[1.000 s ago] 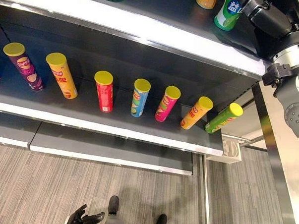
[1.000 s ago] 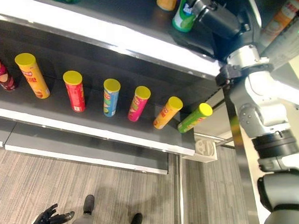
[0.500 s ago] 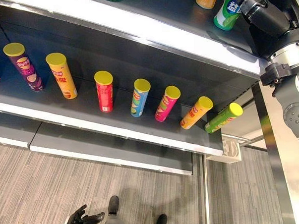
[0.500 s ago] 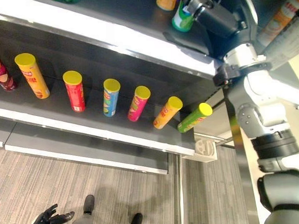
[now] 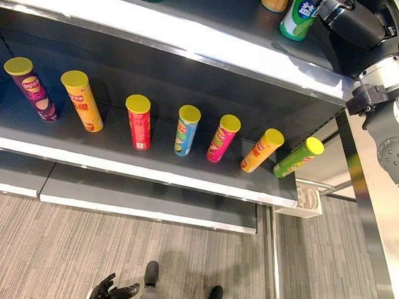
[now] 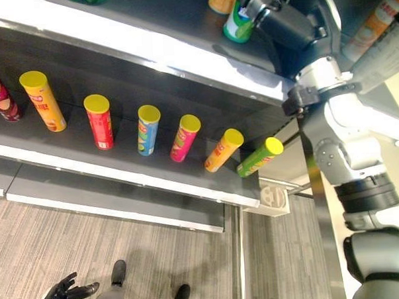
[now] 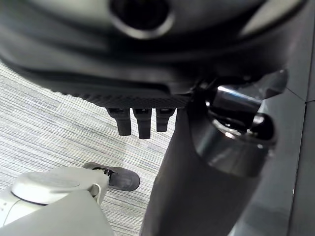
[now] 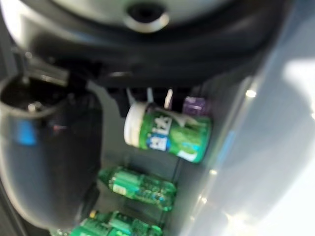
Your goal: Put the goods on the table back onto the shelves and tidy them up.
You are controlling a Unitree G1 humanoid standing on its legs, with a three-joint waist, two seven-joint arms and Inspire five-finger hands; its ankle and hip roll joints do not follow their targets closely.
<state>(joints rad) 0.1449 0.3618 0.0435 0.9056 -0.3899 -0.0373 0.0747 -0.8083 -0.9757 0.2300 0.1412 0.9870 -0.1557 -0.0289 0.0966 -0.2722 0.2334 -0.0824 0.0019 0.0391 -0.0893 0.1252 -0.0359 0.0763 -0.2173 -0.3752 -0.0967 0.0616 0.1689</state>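
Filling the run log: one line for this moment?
right robot hand: at green can, upper shelf | grip: unclear | left robot hand: idle, open

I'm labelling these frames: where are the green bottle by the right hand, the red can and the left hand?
green bottle [image 5: 298, 19]: left eye view, on its label, upper shelf.
red can [image 5: 139, 126]: left eye view, mid-body, lower shelf.
left hand [image 5: 101, 296]: left eye view, on the palm, above the floor.

Grey carpet floor [image 5: 58, 248] near. On it at right, white box [image 5: 308, 199] beside steel post [image 5: 273, 252]. Farther, row of yellow-lidded tubes [image 5: 186, 130], purple tube [image 5: 31, 87] leftmost, green tube [image 5: 298, 157] rightmost.
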